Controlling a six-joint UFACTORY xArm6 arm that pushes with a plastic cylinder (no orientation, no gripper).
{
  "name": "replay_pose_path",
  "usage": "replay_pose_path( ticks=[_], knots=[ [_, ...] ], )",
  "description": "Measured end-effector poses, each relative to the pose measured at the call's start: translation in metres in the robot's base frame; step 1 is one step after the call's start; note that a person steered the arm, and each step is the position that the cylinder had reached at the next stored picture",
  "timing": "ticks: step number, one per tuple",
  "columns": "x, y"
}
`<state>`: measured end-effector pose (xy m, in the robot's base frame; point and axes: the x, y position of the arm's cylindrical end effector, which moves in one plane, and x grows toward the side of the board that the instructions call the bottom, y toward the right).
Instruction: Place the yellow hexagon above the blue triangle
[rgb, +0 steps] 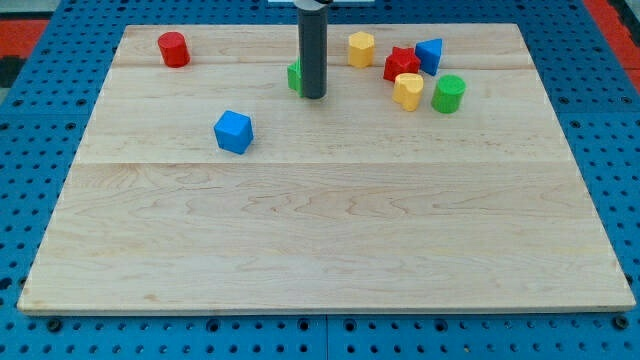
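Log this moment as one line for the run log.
tip beside green block | yellow hexagon left of blue triangle, untouched | red star between

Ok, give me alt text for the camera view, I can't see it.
My tip rests beside a half-hidden green block, left of the yellow hexagon. The blue triangle sits at the view's top right.

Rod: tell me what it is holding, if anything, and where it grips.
Nothing is held. My tip only rests on the board beside a green block, which the rod partly hides; contact cannot be told.
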<state>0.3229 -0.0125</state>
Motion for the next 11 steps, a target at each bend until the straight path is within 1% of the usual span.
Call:
replay_pose_path(
  ticks=[1, 2, 3, 4, 6, 8, 9, 11],
  knots=[
    [-0.017, -0.006],
    [-0.055, 0.006],
    [-0.078, 0.034],
    [-0.093, 0.064],
    [-0.09, 0.085],
    [-0.073, 0.091],
    [-0.083, 0.096],
    [-0.12, 0.161]
  ],
)
